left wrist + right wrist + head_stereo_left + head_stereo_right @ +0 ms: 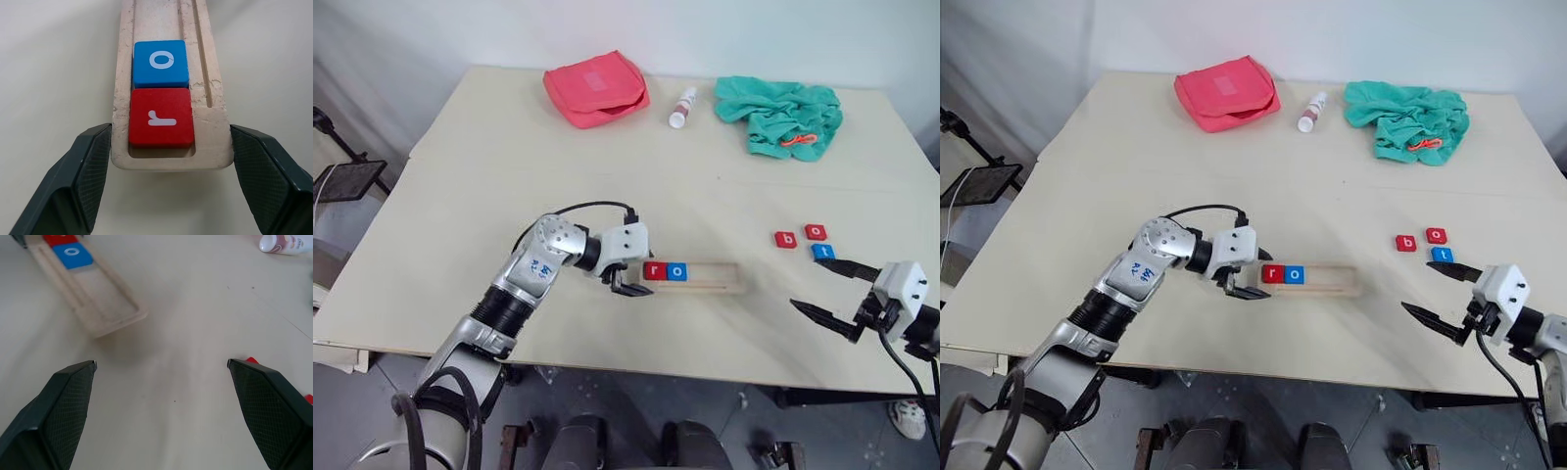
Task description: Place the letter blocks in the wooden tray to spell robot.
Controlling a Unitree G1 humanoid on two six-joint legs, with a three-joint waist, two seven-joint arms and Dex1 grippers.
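Note:
The wooden tray [715, 276] lies left to right near the table's front. A red "r" block [654, 270] and a blue "o" block [676, 271] sit side by side at its left end. My left gripper [634, 285] is gripping the tray, and its fingers [93, 166] stand on either side of that end, against the tray's sides. To the right of the tray, a red "b" block [785, 239], a red "o" block [816, 232] and a blue "t" block [822, 252] lie loose on the table. My right gripper [804, 282] hovers just in front of them, open and empty.
A red pouch [596, 88], a small white bottle [682, 108] and a crumpled green cloth [781, 116] lie along the table's far side. The table's front edge [705, 377] runs just below both grippers. A black stand [347, 176] is off the table's left side.

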